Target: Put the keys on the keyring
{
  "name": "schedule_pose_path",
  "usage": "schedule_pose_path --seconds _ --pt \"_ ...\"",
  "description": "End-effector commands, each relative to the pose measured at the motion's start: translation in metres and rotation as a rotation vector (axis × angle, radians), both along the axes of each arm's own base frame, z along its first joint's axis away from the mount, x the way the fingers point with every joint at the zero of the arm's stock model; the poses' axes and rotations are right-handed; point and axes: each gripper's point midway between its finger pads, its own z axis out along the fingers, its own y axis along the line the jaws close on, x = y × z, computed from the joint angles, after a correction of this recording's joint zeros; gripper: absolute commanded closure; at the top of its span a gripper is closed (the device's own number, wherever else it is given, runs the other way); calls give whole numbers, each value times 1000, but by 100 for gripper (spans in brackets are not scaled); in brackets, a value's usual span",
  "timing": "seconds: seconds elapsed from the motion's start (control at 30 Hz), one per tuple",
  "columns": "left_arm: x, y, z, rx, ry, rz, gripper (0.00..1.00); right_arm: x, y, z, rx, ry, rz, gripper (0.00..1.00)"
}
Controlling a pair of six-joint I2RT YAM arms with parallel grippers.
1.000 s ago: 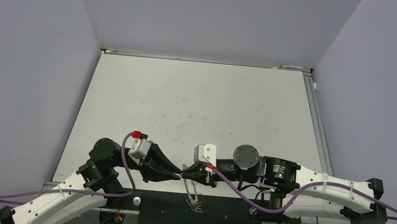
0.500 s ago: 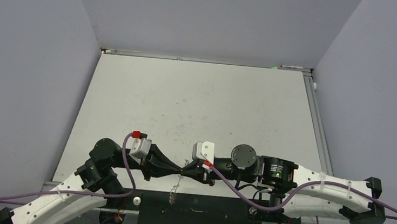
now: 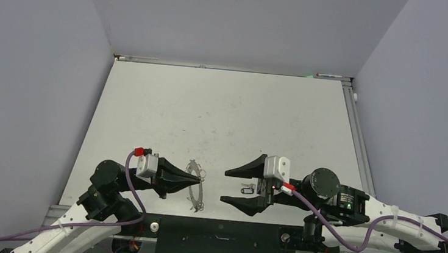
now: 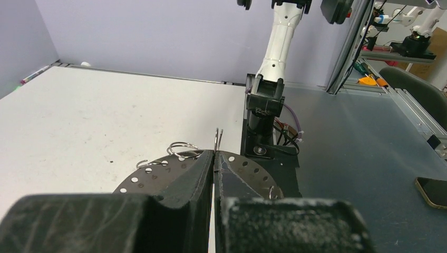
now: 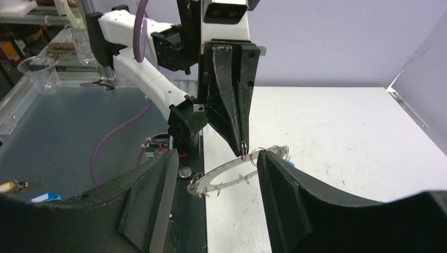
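Left pincer (image 3: 191,182) sits clamped on keyring (image 4: 147,179) rim, ring at its 3 o'clock. R pincer (image 3: 223,186) just let go & backed off toward 3, jaws apart: handover done. Key (image 3: 246,189) shows inside R's spread, not threaded yet.

Keyring (image 4: 153,176), a flat grey perforated disc fringed with small wire loops, hangs tilted over the table (image 4: 79,121), its rim pinched in the closed left tool (image 4: 214,154). One tiny key (image 3: 245,190) lies on the table to the keyring's right, apart from it.
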Motion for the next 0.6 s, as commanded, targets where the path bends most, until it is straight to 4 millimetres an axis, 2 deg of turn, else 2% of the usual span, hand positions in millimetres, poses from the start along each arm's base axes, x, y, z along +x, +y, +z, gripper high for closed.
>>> schedule_pose_path --seconds 0.0,0.33,0.57 --pt "-2 3 21 -66 -64 -3 100 7 5 -2 15 1 -39 44" --pt "-3 3 22 -72 -56 -7 100 22 25 -27 -59 10 -101 49" --pt "8 5 19 -42 -41 53 100 57 2 -37 -22 83 -339 49"
